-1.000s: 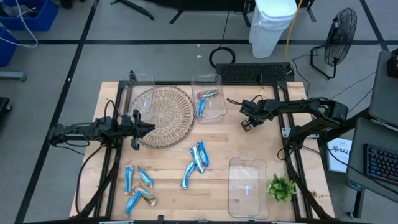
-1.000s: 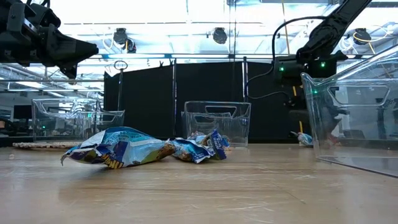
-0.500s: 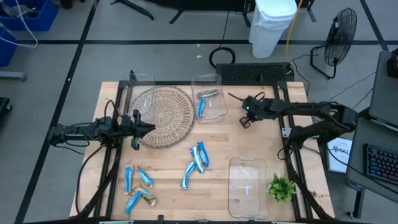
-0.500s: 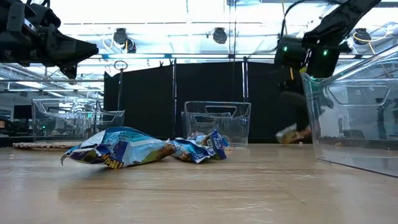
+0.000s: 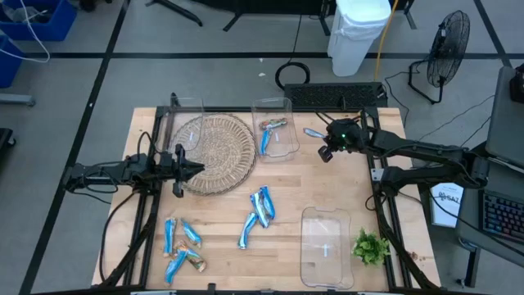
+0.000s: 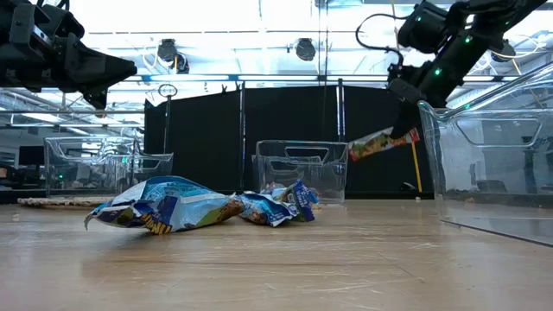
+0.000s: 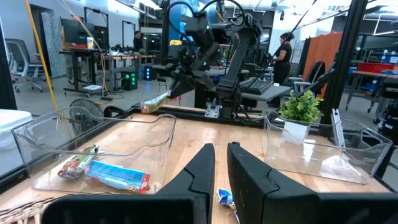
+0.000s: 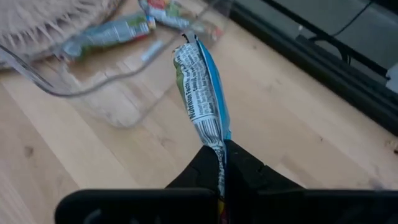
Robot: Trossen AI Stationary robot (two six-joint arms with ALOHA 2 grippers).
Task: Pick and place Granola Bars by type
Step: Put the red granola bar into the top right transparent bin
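Observation:
My right gripper point(image 5: 325, 141) hangs above the table's far right part, beside the far clear bin point(image 5: 275, 141), and is shut on one granola bar point(image 5: 313, 132), also seen as the bar point(image 6: 383, 143) in the low view. That bin holds two bars point(image 5: 267, 136). More blue-wrapped bars lie on the wood in a middle cluster point(image 5: 258, 213) and a near-left cluster point(image 5: 180, 246). My left gripper point(image 5: 199, 168) waits above the wicker basket's point(image 5: 214, 147) near edge, its fingers almost together and touching nothing. My right gripper pinches the bar between its two fingers by the crimped end seam point(image 8: 215, 140). It comes slanting from above and from the table's right. The bar is lifted clear and sticks out past the fingertips toward the far clear bin, its free end point(image 6: 356, 152) tilted slightly down.
A second clear bin point(image 5: 326, 246) stands near the near right edge with a green sprig point(image 5: 370, 246) beside it. A smaller clear bin point(image 5: 187, 111) stands at the far left behind the basket. Bare wood lies between the basket and the middle bars.
My right gripper has taken a bar off the table at the far right and risen with it, moving toward the far clear bin. The bar, which lay on the wood a second ago, now hangs clear of the table.

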